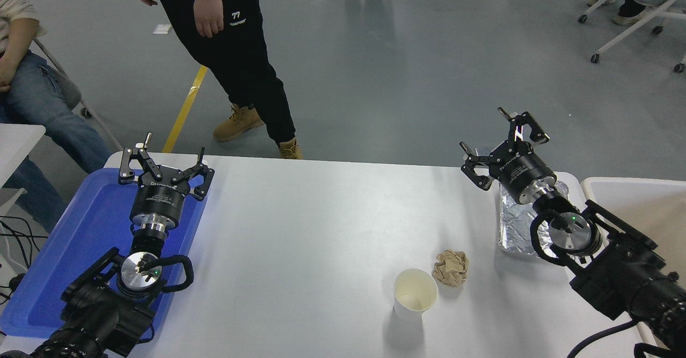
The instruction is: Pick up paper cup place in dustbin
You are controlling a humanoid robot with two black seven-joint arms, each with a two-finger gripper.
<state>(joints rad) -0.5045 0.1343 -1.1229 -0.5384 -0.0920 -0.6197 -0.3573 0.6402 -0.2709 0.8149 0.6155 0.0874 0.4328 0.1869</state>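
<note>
Left gripper (172, 161) lower left, jaws spread; paper cup (415, 293) upright, mouth up — unprinted; right gripper (504, 141) spread, empty.

Small white paper cup (415, 295), cream interior. Crumpled paper ball (451, 267): brown. Flat plastic tray (80, 240): blue. Crinkled foil tray (517, 224): silver. Rectangular dustbin (638, 197): off-white rim, beige interior. Table (321, 229): white. Both grippers: black.

Even, bright overhead light; sharp focus throughout. Soft short shadow falls toward 6 o'clock under the paper cup (415, 295). Mild glare on white table (311, 229), slight wide-angle bending at the edges
</note>
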